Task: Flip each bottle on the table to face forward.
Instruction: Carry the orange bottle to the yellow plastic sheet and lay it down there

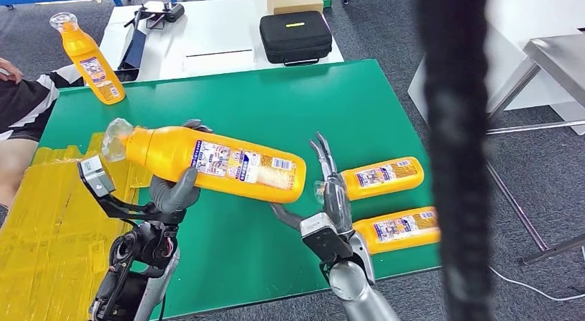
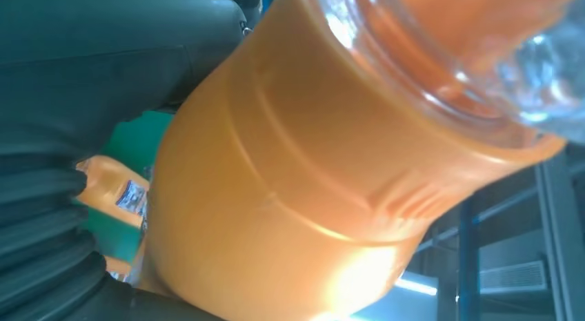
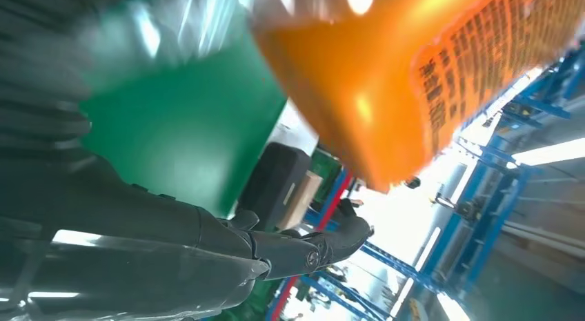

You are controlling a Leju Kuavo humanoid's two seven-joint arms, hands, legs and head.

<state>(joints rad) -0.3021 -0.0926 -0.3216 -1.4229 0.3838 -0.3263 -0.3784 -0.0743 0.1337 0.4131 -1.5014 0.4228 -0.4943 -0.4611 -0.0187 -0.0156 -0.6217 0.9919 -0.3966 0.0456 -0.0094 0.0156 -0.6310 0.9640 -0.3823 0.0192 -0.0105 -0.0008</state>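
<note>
I hold a big orange bottle [image 1: 207,162] in my left hand [image 1: 172,193], lifted off the green table [image 1: 276,100] and lying nearly level across the middle left of the head view, its clear cap [image 1: 116,138] pointing toward the left edge and its flat base toward the centre. My thumb comes up on the near side of the body, just behind the shoulder, and a dark fingertip shows over the far side, so my grasp wraps the wide part near the neck. In the left wrist view the bottle [image 2: 290,197] sits hard against my palm [image 2: 103,52].

I judge it a stiff plastic bottle, smooth and a bit slippery, and probably weighty toward the base if it is full, so held this near the neck it will want to droop at the far end. The labelled middle [image 1: 238,166] looks like the better place to take hold: flat sides, paper for friction.

My right hand [image 1: 330,193] holds nothing; its fingers [image 1: 323,155] are spread and pointing up just beyond the bottle's base, near it but apart as far as I can tell. In the right wrist view the orange base [image 3: 386,86] hangs close above those fingers [image 3: 303,248].

Two more bottles [image 1: 381,177] [image 1: 397,229] lie on their sides at the right of the table, and one [image 1: 86,57] stands tilted at the upper left
</note>
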